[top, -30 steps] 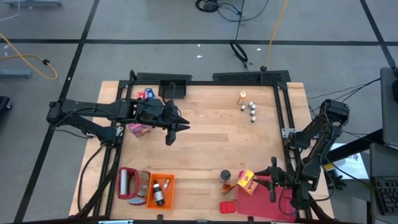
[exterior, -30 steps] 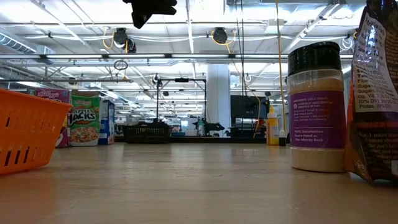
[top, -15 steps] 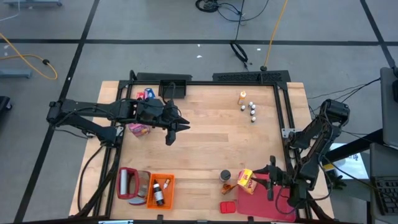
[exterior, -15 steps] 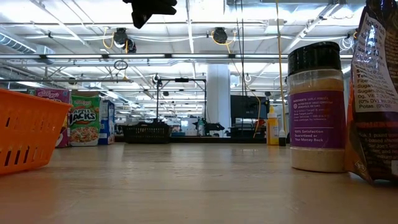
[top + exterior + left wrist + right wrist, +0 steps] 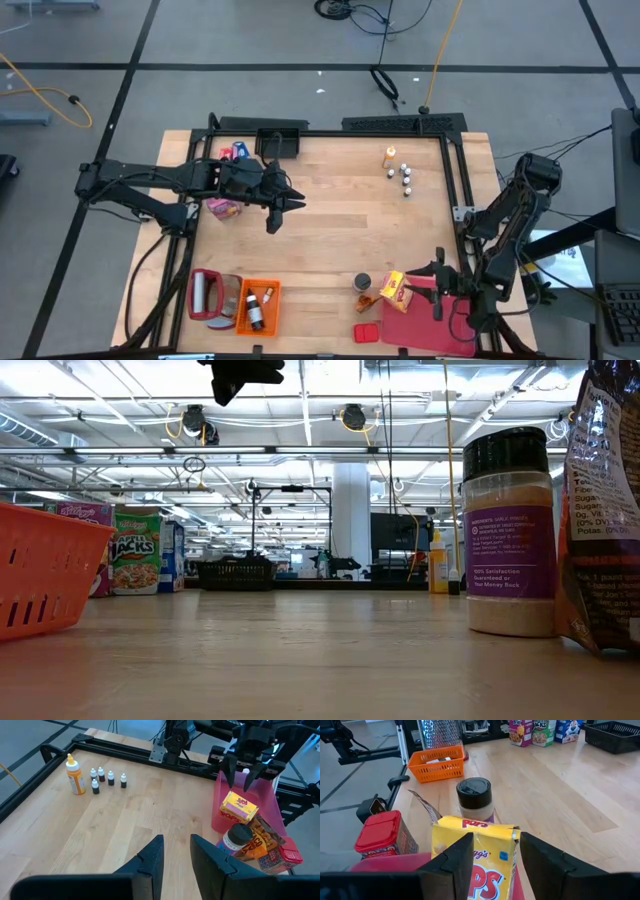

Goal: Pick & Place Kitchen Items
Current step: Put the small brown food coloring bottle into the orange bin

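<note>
My right gripper [image 5: 492, 865] is open at the near right, over the left end of the pink-red tray [image 5: 425, 322]. A yellow food box [image 5: 475, 850] stands between its fingers, which look clear of it. In the left wrist view the fingertips [image 5: 231, 782] hang just above the box [image 5: 239, 807]. The box lies tilted in the tray's left end. My left gripper [image 5: 280, 210] waits open and high over the table's far left, with nothing between its fingers [image 5: 152, 857].
A dark-capped spice jar [image 5: 362, 283], a brown snack bag [image 5: 261, 839] and a red tin [image 5: 367, 331] crowd the tray's left end. An orange bottle [image 5: 389, 155] and small white-capped bottles [image 5: 405, 178] stand far right. An orange crate [image 5: 257, 305] sits near left, cereal boxes [image 5: 225, 208] far left.
</note>
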Controlling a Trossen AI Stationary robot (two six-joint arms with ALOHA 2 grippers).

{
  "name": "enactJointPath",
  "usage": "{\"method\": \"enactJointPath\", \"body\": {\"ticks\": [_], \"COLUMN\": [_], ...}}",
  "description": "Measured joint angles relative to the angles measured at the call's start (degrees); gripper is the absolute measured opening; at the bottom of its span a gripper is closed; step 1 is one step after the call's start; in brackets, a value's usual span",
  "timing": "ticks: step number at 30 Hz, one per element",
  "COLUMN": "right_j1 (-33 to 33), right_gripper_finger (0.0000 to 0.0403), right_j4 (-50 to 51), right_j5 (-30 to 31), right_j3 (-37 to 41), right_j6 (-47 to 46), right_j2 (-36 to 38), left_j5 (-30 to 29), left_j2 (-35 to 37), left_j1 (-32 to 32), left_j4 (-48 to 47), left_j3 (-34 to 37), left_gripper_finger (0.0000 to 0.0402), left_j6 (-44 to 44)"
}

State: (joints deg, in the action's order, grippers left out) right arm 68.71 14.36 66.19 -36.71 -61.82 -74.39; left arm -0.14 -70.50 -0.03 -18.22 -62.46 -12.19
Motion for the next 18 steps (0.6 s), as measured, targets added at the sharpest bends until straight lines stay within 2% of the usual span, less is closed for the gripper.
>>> {"method": "enactJointPath", "body": {"ticks": [5,13,18], "right_j1": [-0.85,-3.88,-10.82], "right_gripper_finger": [0.0155,0.0155,0.0155], "right_j4": [-3.69,-19.41,-24.59], "right_j5": [0.63,0.89,-7.85], "right_j3": [0.00,-0.04,-0.04], "right_j6": [3.35,27.90,37.59], "right_j2": [0.36,3.98,3.96], "left_j5": [0.00,-0.01,-0.04], "left_j2": [0.00,0.00,0.00], "left_j1": [0.00,0.00,0.02], "left_j4": [0.00,-0.02,-0.02], "left_j3": [0.00,0.00,0.00], "left_gripper_finger": [0.0095,0.0095,0.0095], "left_j6": [0.00,0.01,0.00]}}
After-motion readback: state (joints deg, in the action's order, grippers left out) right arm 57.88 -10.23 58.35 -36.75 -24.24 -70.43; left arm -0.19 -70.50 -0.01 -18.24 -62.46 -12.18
